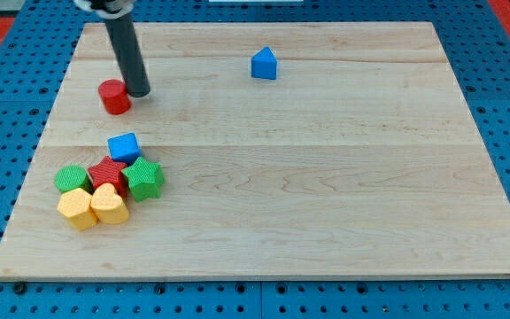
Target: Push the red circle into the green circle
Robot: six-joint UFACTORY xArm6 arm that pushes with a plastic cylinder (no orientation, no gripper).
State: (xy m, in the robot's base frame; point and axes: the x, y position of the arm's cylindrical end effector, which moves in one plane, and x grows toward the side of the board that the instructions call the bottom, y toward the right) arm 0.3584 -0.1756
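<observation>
Tip [139, 91] touching red circle [113, 96]; blue cube [124, 147] btwn it & green circle [72, 178].

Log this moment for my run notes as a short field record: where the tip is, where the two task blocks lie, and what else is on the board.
tip: my tip at the red circle's right edge, touching or nearly so
red circle: upper left of the board
green circle: left end of the lower-left cluster, well below the red circle
cluster: red star, green star, yellow block, yellow heart, blue cube on top edge
apart: blue block near top centre
</observation>
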